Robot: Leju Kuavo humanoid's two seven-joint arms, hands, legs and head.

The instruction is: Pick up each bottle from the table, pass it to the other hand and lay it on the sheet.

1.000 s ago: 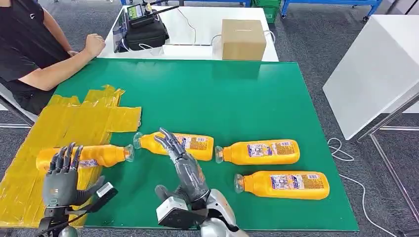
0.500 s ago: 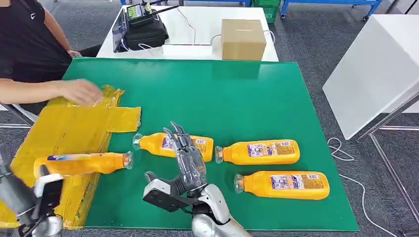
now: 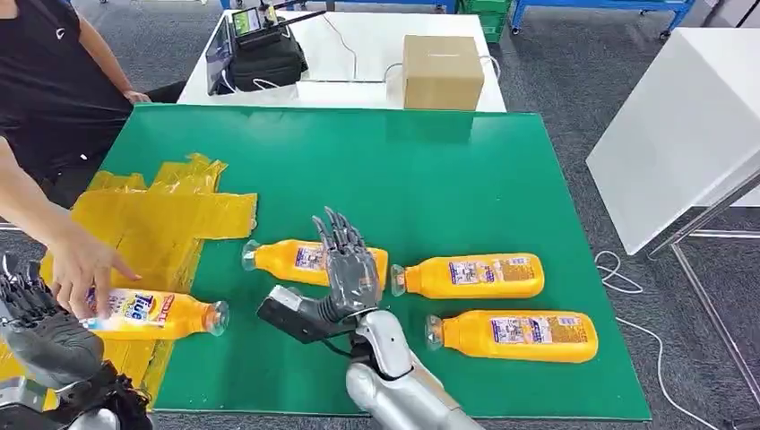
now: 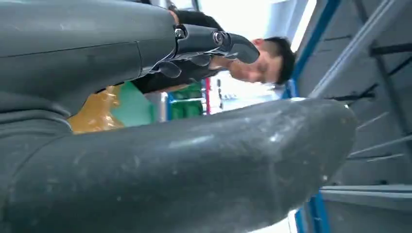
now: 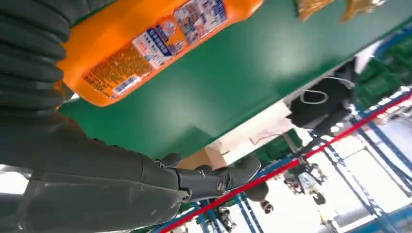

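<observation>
Starting at the 9 o'clock side of the head view: a person's hand rests on the labelled end of a bottle on the sheet, which lies on its side with its cap toward 3 o'clock, on the near part of the yellow sheet.

Left hand: low at 8 o'clock, just beside the person's hand, fingers apart, nothing in its grasp; the left wrist view shows fingers extended and a thick thumb across the frame.

Yellow sheet: crumpled, spread over the 9 o'clock part of the green table.

Upper left bottle: on its side on the green surface, cap toward 9 o'clock, partly behind the right hand.

Right hand: raised over that bottle, fingers spread and pointing to 12 o'clock, grasping nothing; whether it touches the bottle cannot be told. In the right wrist view the orange body sits close beside the hand's ribbed cover.

Middle bottle: on its side at 3 o'clock of the right hand, cap toward 9 o'clock.

Near bottle: on its side, just toward 6 o'clock of the middle bottle.

At 12 o'clock, a white table carries a black bag and a cardboard box.
</observation>
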